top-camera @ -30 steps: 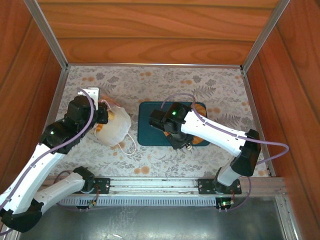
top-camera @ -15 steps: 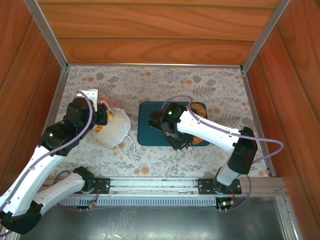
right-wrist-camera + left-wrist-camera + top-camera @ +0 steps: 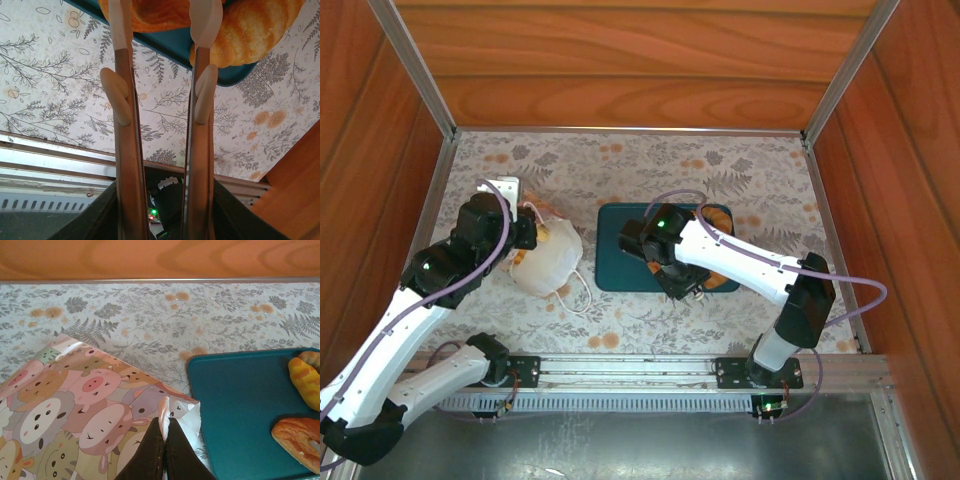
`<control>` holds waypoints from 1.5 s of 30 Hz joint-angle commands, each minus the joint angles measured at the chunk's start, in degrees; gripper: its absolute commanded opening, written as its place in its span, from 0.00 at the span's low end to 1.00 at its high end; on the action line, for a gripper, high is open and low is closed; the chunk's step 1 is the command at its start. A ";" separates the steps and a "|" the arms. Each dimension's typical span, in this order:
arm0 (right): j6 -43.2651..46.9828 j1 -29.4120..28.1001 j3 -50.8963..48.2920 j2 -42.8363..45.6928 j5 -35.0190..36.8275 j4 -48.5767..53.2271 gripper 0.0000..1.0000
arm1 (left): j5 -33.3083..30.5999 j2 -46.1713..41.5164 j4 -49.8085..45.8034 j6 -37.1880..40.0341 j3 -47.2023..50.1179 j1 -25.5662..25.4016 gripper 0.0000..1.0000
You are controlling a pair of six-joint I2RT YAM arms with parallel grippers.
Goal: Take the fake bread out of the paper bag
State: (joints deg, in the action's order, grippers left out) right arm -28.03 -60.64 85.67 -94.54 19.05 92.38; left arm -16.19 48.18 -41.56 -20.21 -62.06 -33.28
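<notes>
Pinches a fold at the rim of the paper bag (image 3: 75,410) with the left gripper (image 3: 163,422), jaws pressed together on the paper. Has the bag resting on the left side of the table (image 3: 750,170), cartoon-animal print facing the left wrist camera, one corner just beside the left edge of the teal tray (image 3: 240,405). Shows a golden-brown patch at the bag's far end by the gripper in the top view, too small to identify. Holds the right gripper (image 3: 162,20) above the near right part of the tray at mid-table, jaws parted and clamped on nothing. Finds fake bread (image 3: 305,382) out on the tray: a yellowish roll and a reddish flat pastry toward its right side, and another piece farther back. Has one pastry directly under the right gripper's spread fingertips, with a ridged roll just right of it.
</notes>
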 commanded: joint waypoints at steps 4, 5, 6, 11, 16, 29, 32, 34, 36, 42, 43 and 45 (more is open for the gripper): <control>-2.37 0.44 0.98 3.62 1.78 3.99 0.42 | 0.45 0.16 1.44 0.34 -1.22 0.29 0.00; -2.38 0.44 1.10 4.36 1.70 3.66 0.42 | 0.54 0.07 1.48 0.27 -1.22 0.23 0.00; -2.51 0.44 1.14 4.98 1.78 3.43 0.42 | 0.61 0.00 1.48 0.27 -1.22 0.23 0.00; -2.42 0.44 1.20 7.47 0.60 1.34 0.43 | 1.10 -0.92 2.13 -0.23 -0.81 0.28 0.00; -0.37 0.73 -1.29 10.30 0.13 -6.56 0.43 | 2.25 -0.92 3.33 -0.45 0.49 0.31 0.00; 0.81 0.89 0.03 14.93 -1.62 -16.15 0.41 | -0.77 -1.70 4.37 -0.65 1.75 0.27 0.00; 0.06 0.96 0.40 15.77 -2.21 -18.11 0.41 | -0.96 -0.66 5.43 0.42 2.26 0.23 0.00; -0.93 0.90 0.28 16.62 -2.59 -19.06 0.41 | -0.69 -0.35 5.78 0.97 2.22 0.27 0.00; -1.13 0.92 -1.20 18.25 -3.41 -21.78 0.41 | -0.48 -1.03 5.92 1.00 2.35 0.28 0.00; 0.54 0.96 -3.23 21.61 -9.36 -28.06 0.39 | -2.17 -5.41 6.76 0.39 4.76 0.25 0.00; 0.76 0.96 -3.50 22.22 -9.95 -28.50 0.39 | -3.13 -6.04 6.73 0.89 4.72 0.28 0.00; 0.91 0.95 -5.13 24.43 -11.05 -30.23 0.39 | -3.50 -7.33 6.72 1.39 4.70 0.22 0.00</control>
State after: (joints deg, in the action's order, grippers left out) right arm -27.75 -59.96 81.97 -72.93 11.20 66.61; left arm -17.10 42.92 -36.80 -19.88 -57.12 -33.28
